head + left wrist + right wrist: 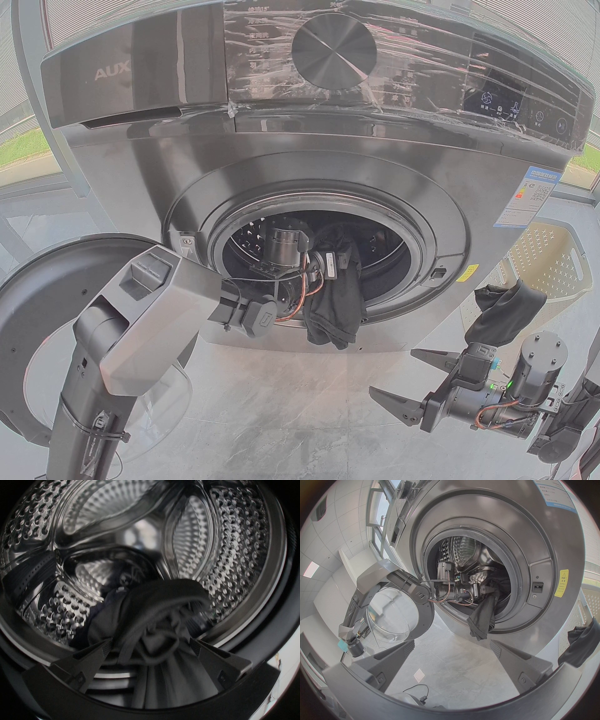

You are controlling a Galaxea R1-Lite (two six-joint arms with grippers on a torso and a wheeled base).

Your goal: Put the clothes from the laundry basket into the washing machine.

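Note:
A black garment (337,306) drapes over the lower lip of the washing machine opening (437,250), half inside the drum and half hanging out in front. My left gripper (150,645) is inside the drum mouth, open, with the garment (162,611) bunched just beyond and between its spread fingers. The right wrist view has the left arm reaching into the drum above the hanging garment (482,617). My right gripper (394,373) hovers open and empty above the floor in front of the machine, at lower right. Another black garment (506,309) hangs over the laundry basket (550,256) rim.
The round washer door (37,312) stands swung open to the left, close beside my left arm. The cream perforated basket sits right of the machine, next to my right arm. Grey tiled floor (281,406) lies bare in front of the machine.

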